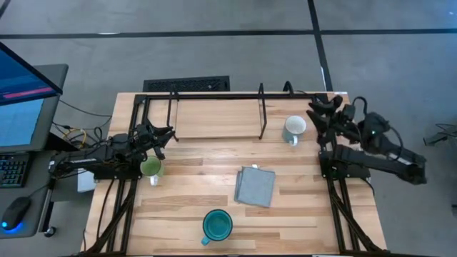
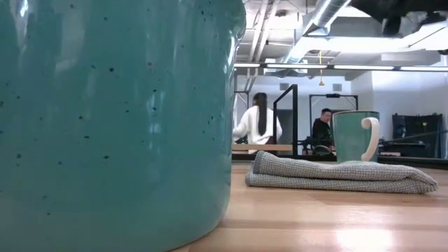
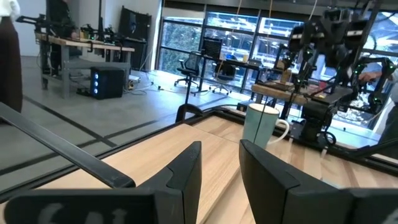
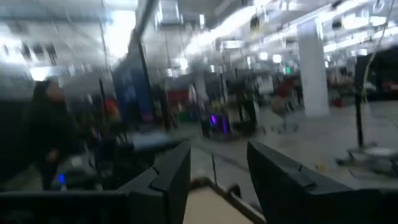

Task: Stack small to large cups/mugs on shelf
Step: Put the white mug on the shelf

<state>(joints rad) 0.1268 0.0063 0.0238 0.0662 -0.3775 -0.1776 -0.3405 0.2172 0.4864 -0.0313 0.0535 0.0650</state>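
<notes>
The small grey-green mug stands upright on the table at the far right, just right of the shelf, a black wire rack on a light wood base along the far edge. It also shows in the left wrist view and the low view. The light-green mug stands at the left. The teal-blue mug stands near the front edge and fills the left of the low view. My left gripper is open and empty, just beyond the green mug. My right gripper is open and empty, right of the grey-green mug.
A folded grey cloth lies flat between the grey-green and teal mugs, and it shows in the low view. A desk with a monitor and keyboard stands left of the table. People are in the room behind.
</notes>
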